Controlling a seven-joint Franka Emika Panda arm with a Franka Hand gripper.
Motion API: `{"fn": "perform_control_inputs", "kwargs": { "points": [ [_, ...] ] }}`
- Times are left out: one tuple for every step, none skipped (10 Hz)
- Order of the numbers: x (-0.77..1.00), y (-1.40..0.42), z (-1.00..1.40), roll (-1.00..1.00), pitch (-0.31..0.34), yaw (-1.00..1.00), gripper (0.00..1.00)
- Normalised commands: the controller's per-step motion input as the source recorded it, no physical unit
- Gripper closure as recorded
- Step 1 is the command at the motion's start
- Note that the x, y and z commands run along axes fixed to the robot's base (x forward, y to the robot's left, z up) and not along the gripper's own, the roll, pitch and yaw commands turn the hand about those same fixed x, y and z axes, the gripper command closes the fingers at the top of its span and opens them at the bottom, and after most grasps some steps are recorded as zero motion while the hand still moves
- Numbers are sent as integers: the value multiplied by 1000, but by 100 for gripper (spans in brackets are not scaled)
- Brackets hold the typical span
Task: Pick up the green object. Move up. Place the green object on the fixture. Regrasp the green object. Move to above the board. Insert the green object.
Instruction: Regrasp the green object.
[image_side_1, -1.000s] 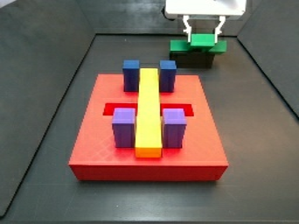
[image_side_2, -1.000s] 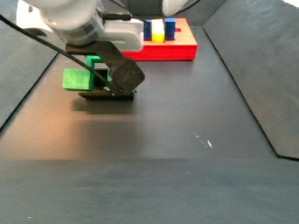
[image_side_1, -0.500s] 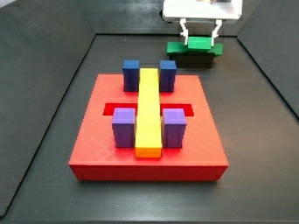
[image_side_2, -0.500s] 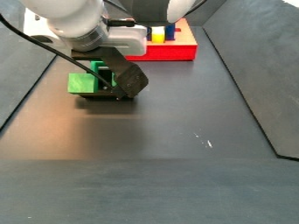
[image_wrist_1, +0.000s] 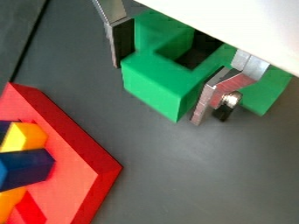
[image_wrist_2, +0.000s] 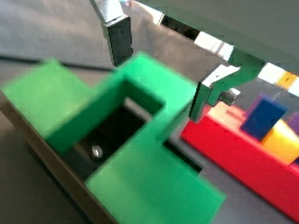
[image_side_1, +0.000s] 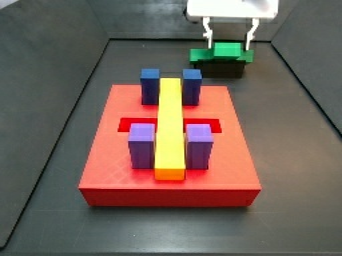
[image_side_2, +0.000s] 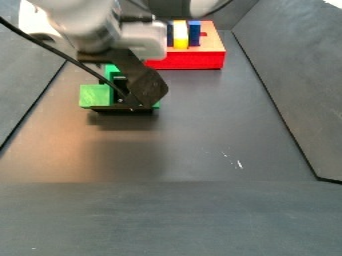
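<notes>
Green object (image_wrist_1: 176, 74) on the fixture (image_side_1: 225, 66), gripper (image_wrist_1: 167, 66) fingers (image_wrist_1: 214, 94) straddling it, grip open.

Mostly hidden under the green object (image_side_1: 222, 52): the fixture (image_side_1: 225, 67). Gripper (image_side_2: 123, 88) fingertips masked by the arm; grip open. Board (image_wrist_1: 52, 188) cut by frame edge

A robot test bench in a lab is showing here: dark matte floor (image_side_2: 201, 190) walled by raised black edges, a red board (image_side_1: 167, 150) of coloured posts at 6 o'clock, the gripper (image_side_1: 230, 36) hanging at 12 o'clock over a fixture (image_side_1: 221, 68).
</notes>
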Motion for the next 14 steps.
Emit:
{"fn": "perform_control_inputs", "kwargs": {
  "points": [
    [77,186,311,-106,0,-46,0],
    [83,269,463,-131,0,-77,0],
    [100,297,529,-29,0,-114,0],
    [149,314,489,0,0,-174,0],
    [0,326,251,434,-174,-263,0],
    [23,174,46,931,-417,-286,0],
    [26,146,0,1000,-520,-277,0],
    [40,123,0,1000,-540,-246,0],
    [37,126,-14,1000,-526,-206,0],
    [43,129,-26,1000,-500,-160,0],
    [49,134,-74,1000,-451,-83,0],
    [37,183,-160,917,-411,-23,0],
    [6,131,-163,891,-366,-9,0],
    [0,0,-217,923,-257,0,0]
  ]
}}
